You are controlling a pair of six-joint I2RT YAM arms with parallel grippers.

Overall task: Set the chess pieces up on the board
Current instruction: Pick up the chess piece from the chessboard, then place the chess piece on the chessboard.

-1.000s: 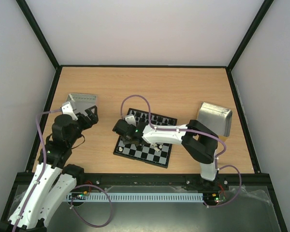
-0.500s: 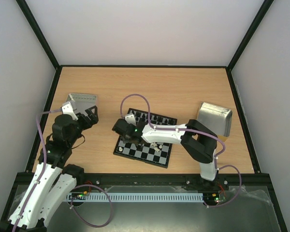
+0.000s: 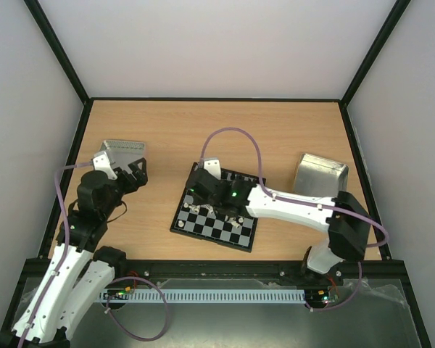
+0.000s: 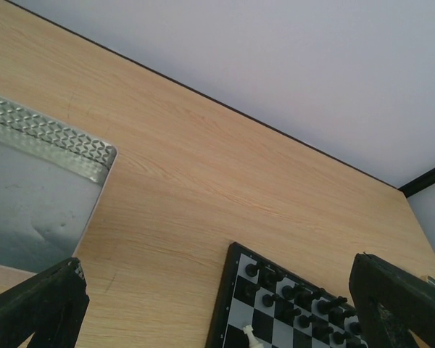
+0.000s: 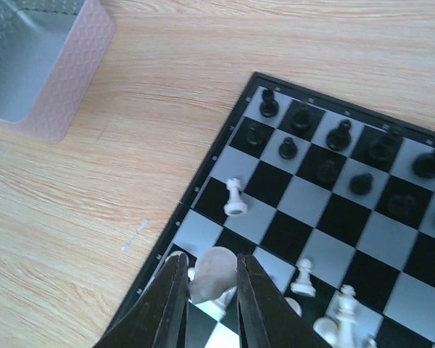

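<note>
The board (image 3: 212, 229) lies at the table's middle, turned a little. Black chess pieces (image 5: 301, 119) fill its two far rows; several cream-white ones (image 5: 302, 279) stand at the near side, and one (image 5: 234, 197) stands alone near the left edge. My right gripper (image 5: 210, 262) is shut on a cream-white piece (image 5: 216, 274) and holds it above the board's (image 5: 362, 239) left part; it also shows in the top view (image 3: 201, 190). My left gripper (image 3: 138, 174) is open and empty beside the left tray; its wrist view shows the board (image 4: 235, 304) and black pieces (image 4: 297, 293).
A shiny metal tray (image 3: 123, 151) sits left of the board, also in the left wrist view (image 4: 36, 188) and right wrist view (image 5: 43, 65). A second metal tray (image 3: 322, 177) sits at the right. Black frame rails edge the table.
My right arm has swung its elbow out to the right, and its gripper has shifted right and farther over the board's left part. The left arm has not moved.
</note>
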